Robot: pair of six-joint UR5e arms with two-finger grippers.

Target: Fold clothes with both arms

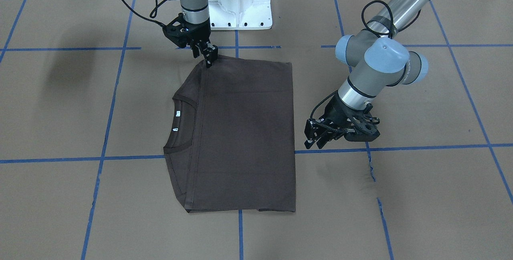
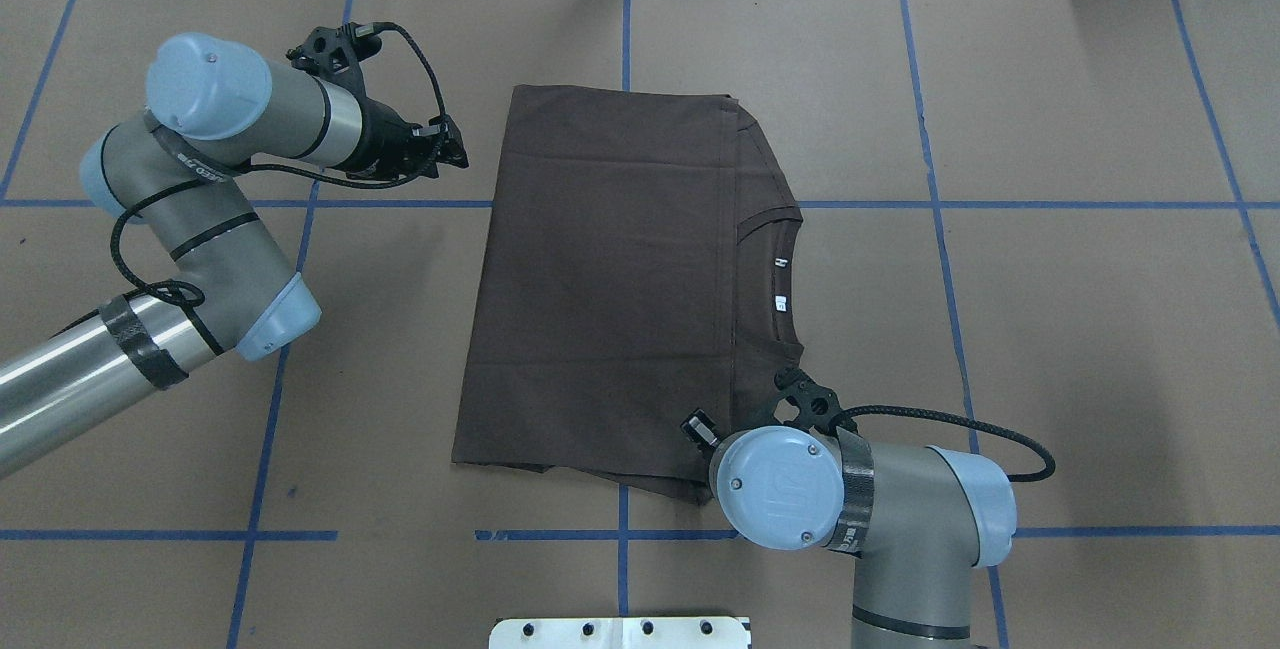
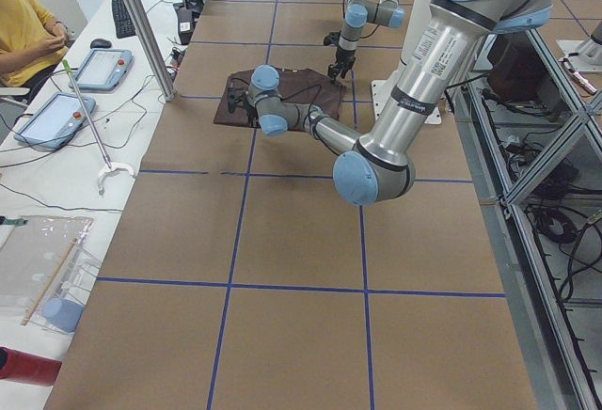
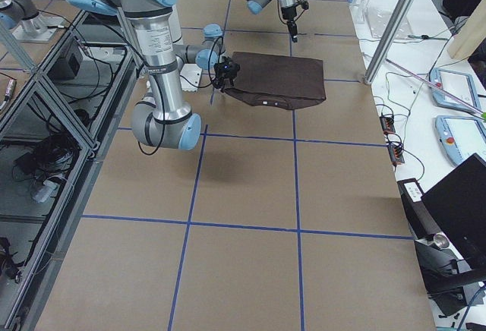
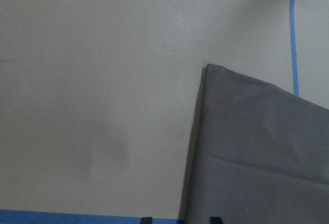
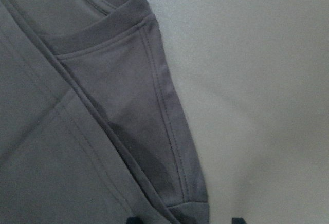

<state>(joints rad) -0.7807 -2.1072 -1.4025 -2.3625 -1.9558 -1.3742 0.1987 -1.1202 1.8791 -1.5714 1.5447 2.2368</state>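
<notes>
Broadly, the table (image 1: 400,212) is covered in brown paper and marked into large squares by blue tape lines (image 1: 132,158). The white base block (image 1: 240,3) stands at the table's robot-side edge. Along the side opposite the base block runs a white bench (image 3: 56,175) carrying tablets (image 3: 58,118), a keyboard (image 3: 122,15) and loose cables. A person in a yellow top (image 3: 23,34) sits at it, and a metal post (image 3: 141,24) rises between bench and table.

The dark brown T-shirt (image 1: 244,132) lies flat just out from the base block, folded into a rough rectangle. Its ribbed collar (image 1: 180,123) and white tags (image 1: 178,113) are exposed on the robot's right side.

The right gripper (image 1: 209,60) points down at the shirt's corner nearest the base block, on the collar side. In its wrist view the two fingertips (image 6: 133,220) stand well apart, and the folded shoulder corner lies between them. Whether they touch the cloth cannot be told.

The left gripper (image 1: 314,142) is tilted low over bare paper, just beside the shirt's straight edge opposite the collar, on the half farther from the base block. It holds nothing. Its fingertips (image 5: 146,220) are parted by a narrower gap, and from its wrist camera the shirt's edge lines up with that gap.
</notes>
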